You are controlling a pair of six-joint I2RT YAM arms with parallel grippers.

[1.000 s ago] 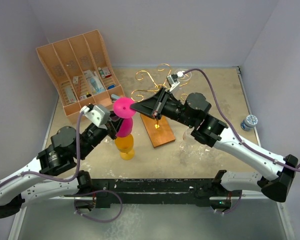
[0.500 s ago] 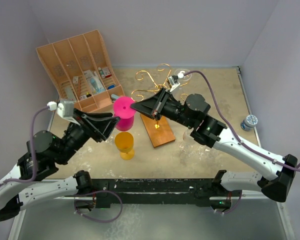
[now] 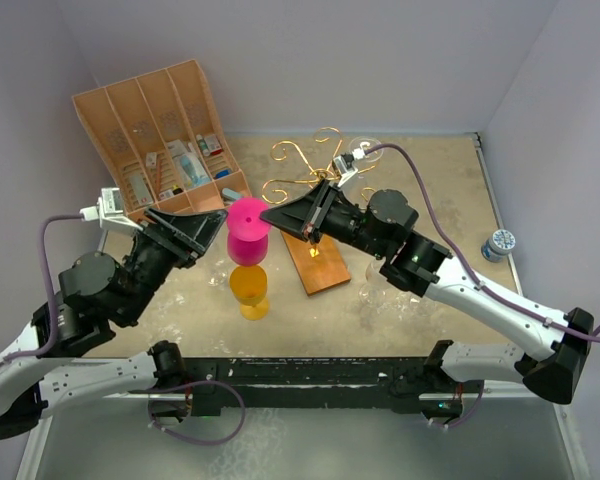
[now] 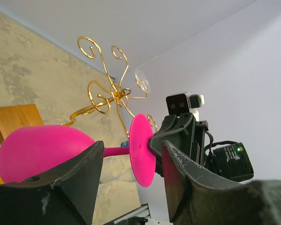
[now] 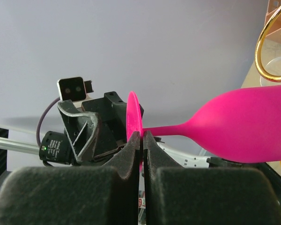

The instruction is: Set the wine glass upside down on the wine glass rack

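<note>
Regrasp under way. The left hand (image 3: pixel 218 225) had let go of the pink wine glass (image 3: pixel 246 238) within the last second and drawn back to the left and a little up. Its fingers stood apart, tips just beside the bowl and, as far as I could see, not touching it. The right hand (image 3: pixel 268 212) alone carried the glass, fingers pinched together on the rim of the foot.

The glass hung in the air with foot uppermost and bowl down, so it was already inverted. It was above an orange glass (image 3: pixel 249 288) standing on the tabletop (image 3: pixel 430 190), just left of the wine glass rack (image 3: pixel 302 165) and apart from its gold scrolls. It was not yet on the rack.

The rack had not shifted. A clear glass (image 4: pixel 141 80) seemed already hung on one far arm. The organiser box (image 3: pixel 130 120) sat far left, uninvolved.

My reading: the regrasp was still under way and the hanging remained. The right hand would need to hold the glass until the left took it again, then let go, and the left arm carry the foot to a free scroll arm and slide the stem in. The pinch on the thin foot rim looked slight, so the bowl could swing or slip. The left hand would do well to close in and grip the glass again.
</note>
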